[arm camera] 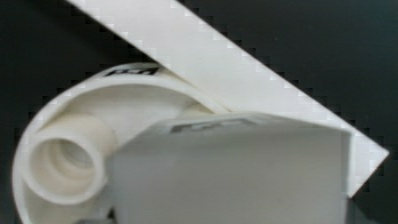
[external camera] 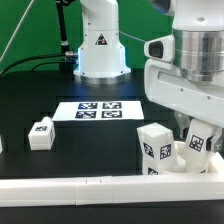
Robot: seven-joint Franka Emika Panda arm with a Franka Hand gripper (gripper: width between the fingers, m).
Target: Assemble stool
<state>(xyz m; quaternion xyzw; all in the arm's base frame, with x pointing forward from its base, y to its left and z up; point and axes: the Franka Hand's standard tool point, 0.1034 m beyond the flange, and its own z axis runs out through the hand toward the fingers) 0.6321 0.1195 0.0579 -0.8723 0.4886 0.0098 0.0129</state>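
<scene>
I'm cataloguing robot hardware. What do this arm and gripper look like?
The arm is glossy white with rounded casings. Its base carries a triangular warning sticker, and a black cable runs beside it. A silver-grey cylinder sits above the blocky white gripper. The fingers are only partly visible.
</scene>
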